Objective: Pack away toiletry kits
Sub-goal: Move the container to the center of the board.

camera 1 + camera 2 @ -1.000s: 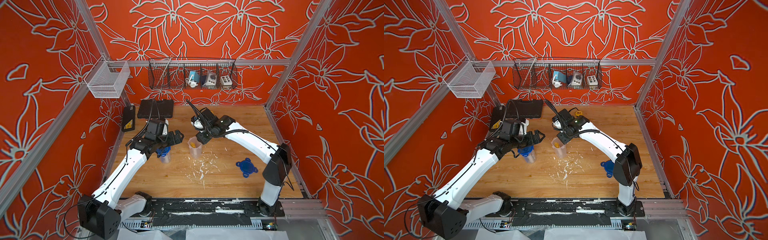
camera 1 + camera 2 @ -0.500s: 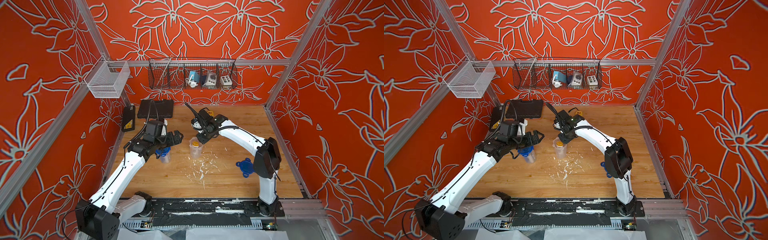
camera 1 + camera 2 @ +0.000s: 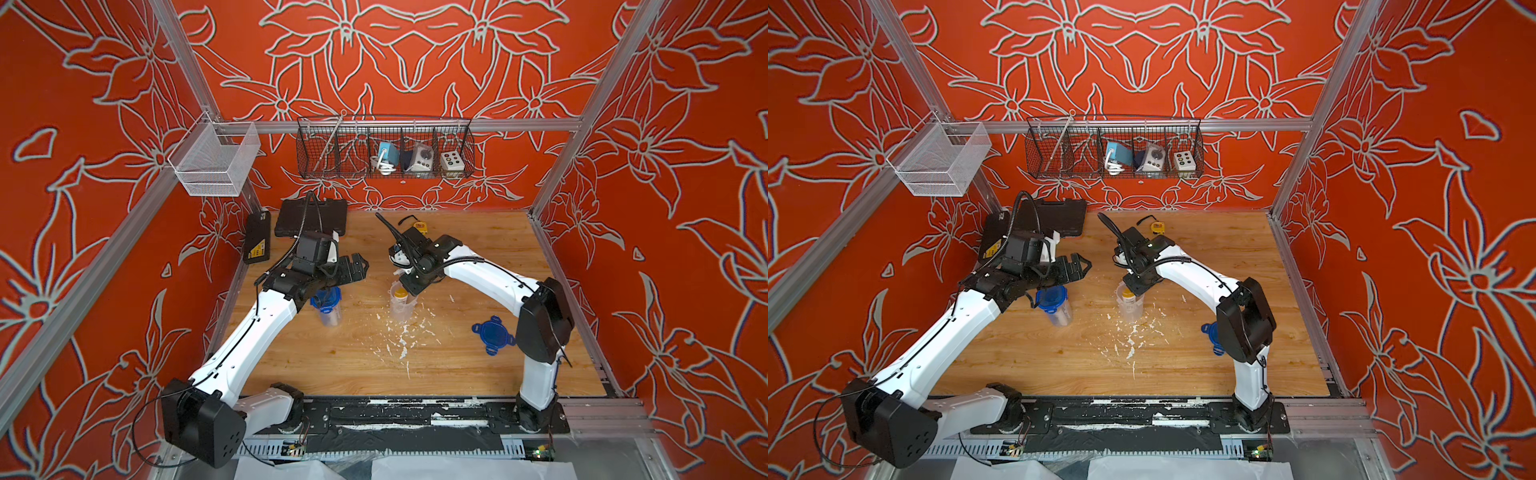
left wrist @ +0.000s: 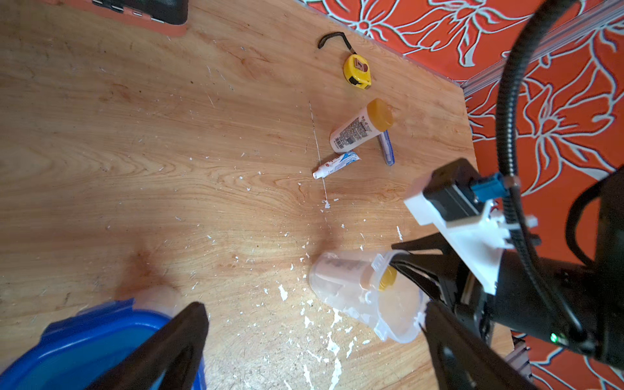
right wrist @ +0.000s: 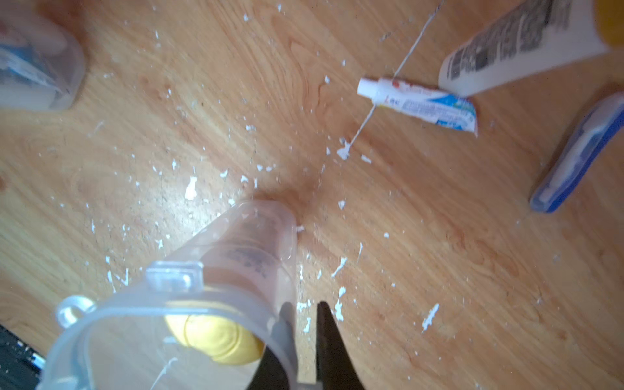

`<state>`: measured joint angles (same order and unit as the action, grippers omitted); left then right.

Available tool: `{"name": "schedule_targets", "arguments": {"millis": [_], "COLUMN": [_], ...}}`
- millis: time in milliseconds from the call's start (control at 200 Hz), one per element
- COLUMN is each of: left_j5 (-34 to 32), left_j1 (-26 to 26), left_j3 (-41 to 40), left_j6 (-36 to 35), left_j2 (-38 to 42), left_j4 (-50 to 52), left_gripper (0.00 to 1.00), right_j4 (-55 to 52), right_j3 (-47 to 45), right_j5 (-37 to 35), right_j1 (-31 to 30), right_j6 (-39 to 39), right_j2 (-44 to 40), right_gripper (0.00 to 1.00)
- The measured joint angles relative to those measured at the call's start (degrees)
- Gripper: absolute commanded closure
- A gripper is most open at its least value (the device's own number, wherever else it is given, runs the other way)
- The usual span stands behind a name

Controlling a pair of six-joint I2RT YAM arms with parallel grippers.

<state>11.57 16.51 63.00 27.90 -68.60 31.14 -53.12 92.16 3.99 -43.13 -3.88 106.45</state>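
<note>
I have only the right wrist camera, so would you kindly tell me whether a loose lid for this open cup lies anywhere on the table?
Observer: Yes, a loose blue lid lies flat on the table beside the right arm's elbow, apart from the open cup.
Operator: Thank you. Is the other cup closed?
Observer: It is; the second cup stands upright with a fitted lid on top.
Operator: And the left gripper?
Observer: The left gripper hangs over the table near that second cup, jaws wide open, holding nothing.
</note>
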Motion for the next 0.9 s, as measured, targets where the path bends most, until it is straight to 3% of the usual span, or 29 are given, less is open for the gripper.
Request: {"name": "schedule_targets", "arguments": {"millis": [230, 520, 701, 901], "left_j5": [-0.09, 0.85, 0.46, -1.22], "left_j1": [1.95, 7.23, 9.66, 10.27], "left_j3": [1.14, 3.76, 5.35, 11.39], "left_j6": [-1.33, -3.63, -9.84, -15.23], "left_j2": [-2.05, -12.28, -17.86, -27.52], "left_j4": [-0.57, -8.48, -15.89, -21.99], "left_gripper": [0.02, 0.02, 0.02, 0.02], "right_j4": [-0.96, 0.52, 1.09, -1.4], "right_j3": [-11.41, -16.33, -16.52, -14.12], "right_j5": [0.55, 1.88, 2.4, 2.58], "right_j1": [0.0, 0.0, 0.02, 0.55], "right_j6": [-1.53, -3.67, -4.39, -4.81], "right_j2": [-10.1, -14.21, -16.59, -18.56], "right_gripper": [0.97, 0.68, 0.43, 0.28]}}
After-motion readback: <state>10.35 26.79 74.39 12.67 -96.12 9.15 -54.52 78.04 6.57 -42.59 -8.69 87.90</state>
